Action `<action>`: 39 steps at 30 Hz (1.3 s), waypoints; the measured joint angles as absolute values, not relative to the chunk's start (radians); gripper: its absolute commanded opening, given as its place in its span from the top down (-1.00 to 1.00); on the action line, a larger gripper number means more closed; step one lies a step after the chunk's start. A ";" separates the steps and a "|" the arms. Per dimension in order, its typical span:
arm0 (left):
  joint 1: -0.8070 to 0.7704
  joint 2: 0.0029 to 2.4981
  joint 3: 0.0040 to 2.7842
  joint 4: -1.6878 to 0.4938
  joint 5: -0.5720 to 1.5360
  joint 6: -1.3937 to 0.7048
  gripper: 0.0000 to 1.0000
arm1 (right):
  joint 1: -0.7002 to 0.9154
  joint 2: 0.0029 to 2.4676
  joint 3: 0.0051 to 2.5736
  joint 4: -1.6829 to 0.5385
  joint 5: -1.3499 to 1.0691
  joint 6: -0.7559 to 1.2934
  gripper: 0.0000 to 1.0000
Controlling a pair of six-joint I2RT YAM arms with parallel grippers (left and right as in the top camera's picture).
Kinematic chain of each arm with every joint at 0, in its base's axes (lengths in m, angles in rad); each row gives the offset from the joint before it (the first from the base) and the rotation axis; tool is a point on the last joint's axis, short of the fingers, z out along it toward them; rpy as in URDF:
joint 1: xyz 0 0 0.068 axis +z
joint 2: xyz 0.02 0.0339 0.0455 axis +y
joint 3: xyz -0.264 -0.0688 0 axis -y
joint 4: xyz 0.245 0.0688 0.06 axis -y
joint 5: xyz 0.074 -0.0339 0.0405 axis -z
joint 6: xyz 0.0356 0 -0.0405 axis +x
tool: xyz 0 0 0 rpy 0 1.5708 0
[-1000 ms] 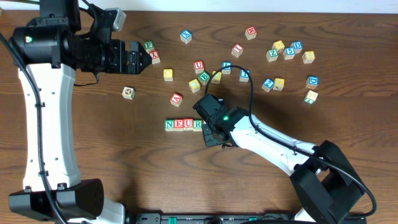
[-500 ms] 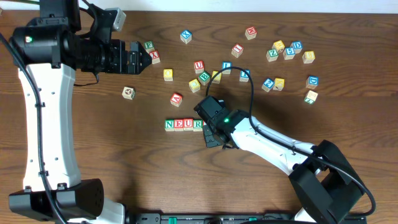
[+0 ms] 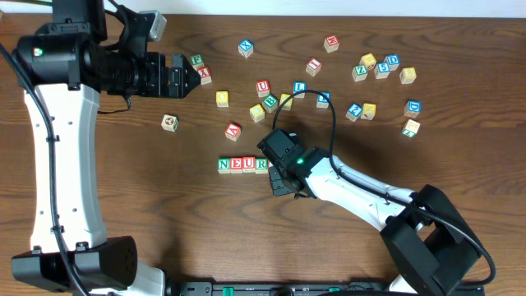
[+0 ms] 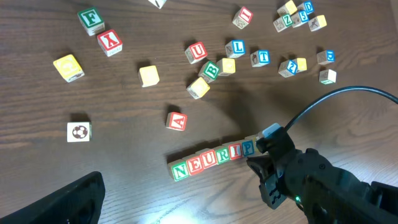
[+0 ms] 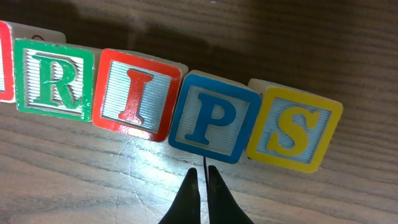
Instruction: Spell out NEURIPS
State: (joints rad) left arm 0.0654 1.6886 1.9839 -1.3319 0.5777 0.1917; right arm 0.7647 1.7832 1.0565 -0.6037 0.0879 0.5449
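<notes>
dark brown wood-grain table point(image 3: 189, 222), pale strip point(image 3: 329, 6) beyond its far edge, soft glare point(image 5: 155, 158) on the grain

Free room on the dark wooden table point(image 3: 189, 222): bare board is seen on the robot's side of the row of seven wooden letter cubes point(image 4: 214, 157) and to its left. The row's right end is crowded by the black-and-white right arm point(image 3: 345, 182). Its right gripper point(image 5: 202, 169), fingers pressed together, is set just before the blue P cube point(image 5: 214, 118). Behind the row, passage is narrowed by a red A cube point(image 3: 233, 130) and, beyond it, a loose cluster of lettered cubes point(image 3: 270, 102). The table's left side is taken up by the white left arm point(image 3: 62, 164).
</notes>
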 measured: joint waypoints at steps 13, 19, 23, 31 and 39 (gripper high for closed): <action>0.065 1.689 1.984 -1.332 0.578 0.192 -0.96 | 0.765 1.783 1.056 -0.590 0.109 0.545 0.97; 0.065 1.689 1.984 -1.332 0.578 0.192 -0.96 | 0.765 1.783 1.056 -0.589 0.111 0.545 0.98; 0.065 1.689 1.984 -1.332 0.578 0.192 -0.96 | 0.765 1.783 1.056 -0.588 0.115 0.545 0.97; 0.065 1.689 1.984 -1.332 0.578 0.192 -0.96 | 0.765 1.783 1.056 -0.582 0.128 0.545 0.97; 0.065 1.689 1.984 -1.332 0.578 0.192 -0.96 | 0.765 1.783 1.056 -0.582 0.131 0.545 0.97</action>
State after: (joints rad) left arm 0.0654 1.6886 1.9839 -1.3319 0.5777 0.1917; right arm 0.7647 1.7832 1.0561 -0.5816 0.1314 0.5449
